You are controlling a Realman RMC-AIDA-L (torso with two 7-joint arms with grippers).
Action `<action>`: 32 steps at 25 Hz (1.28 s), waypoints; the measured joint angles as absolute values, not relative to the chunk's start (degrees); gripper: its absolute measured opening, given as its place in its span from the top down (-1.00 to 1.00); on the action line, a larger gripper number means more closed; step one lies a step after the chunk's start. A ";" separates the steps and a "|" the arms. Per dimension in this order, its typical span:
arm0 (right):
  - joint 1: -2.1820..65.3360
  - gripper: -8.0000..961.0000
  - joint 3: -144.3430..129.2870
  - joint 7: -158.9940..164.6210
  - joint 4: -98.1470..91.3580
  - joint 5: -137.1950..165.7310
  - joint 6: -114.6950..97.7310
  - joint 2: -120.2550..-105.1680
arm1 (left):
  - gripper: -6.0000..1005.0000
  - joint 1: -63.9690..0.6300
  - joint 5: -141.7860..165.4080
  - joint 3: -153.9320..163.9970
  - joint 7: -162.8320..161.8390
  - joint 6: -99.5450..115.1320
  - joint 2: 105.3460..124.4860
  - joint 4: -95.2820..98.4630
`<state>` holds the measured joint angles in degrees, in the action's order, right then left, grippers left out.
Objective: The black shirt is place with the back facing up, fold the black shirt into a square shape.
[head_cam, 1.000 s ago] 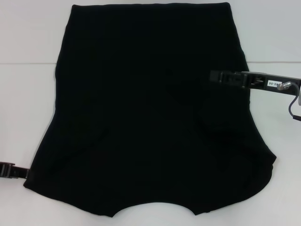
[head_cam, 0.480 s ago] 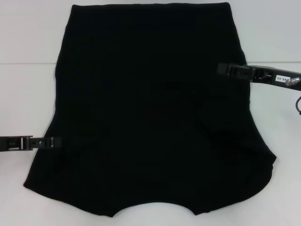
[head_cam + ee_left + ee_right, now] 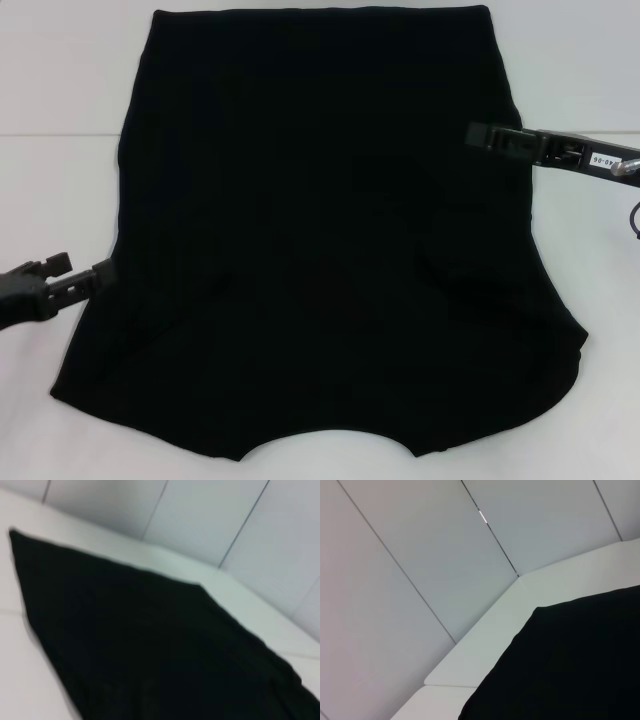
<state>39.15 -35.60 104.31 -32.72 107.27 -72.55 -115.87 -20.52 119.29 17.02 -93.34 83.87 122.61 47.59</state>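
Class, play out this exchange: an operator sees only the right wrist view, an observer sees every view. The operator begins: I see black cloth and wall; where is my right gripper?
Observer: The right gripper is at the right edge of the black shirt, towards its far end.
Operator: And the other arm?
Observer: The left gripper is at the shirt's left edge, nearer the robot.
Operator: Which end faces us?
Observer: The curved neckline is nearest the robot.

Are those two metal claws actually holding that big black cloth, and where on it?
No. The left gripper sits at the plain black fabric shirt's left edge, the right gripper over its right edge; neither grips it.
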 joint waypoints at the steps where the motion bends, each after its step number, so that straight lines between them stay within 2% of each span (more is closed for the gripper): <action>1: 39.21 -0.17 -35.59 104.31 -32.72 107.24 -72.53 -115.90 | -0.81 -19.81 118.26 16.60 -91.28 84.52 122.83 47.08; 6: 39.57 -0.17 -35.59 104.09 -32.74 107.22 -72.51 -116.22 | -0.81 -17.52 115.33 13.69 -80.53 90.43 123.87 44.81; 13: 39.78 -0.17 -35.59 103.75 -32.69 107.22 -72.51 -116.39 | -0.81 -15.24 114.73 10.45 -70.60 94.85 124.00 43.62; 32: 39.88 -0.17 -35.59 103.77 -32.85 106.71 -73.04 -116.41 | -0.81 -19.05 138.71 13.05 -86.99 93.89 123.17 56.86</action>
<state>39.88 -35.59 103.77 -32.85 106.71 -73.04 -116.41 -19.05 138.71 13.05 -86.99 93.89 123.17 56.86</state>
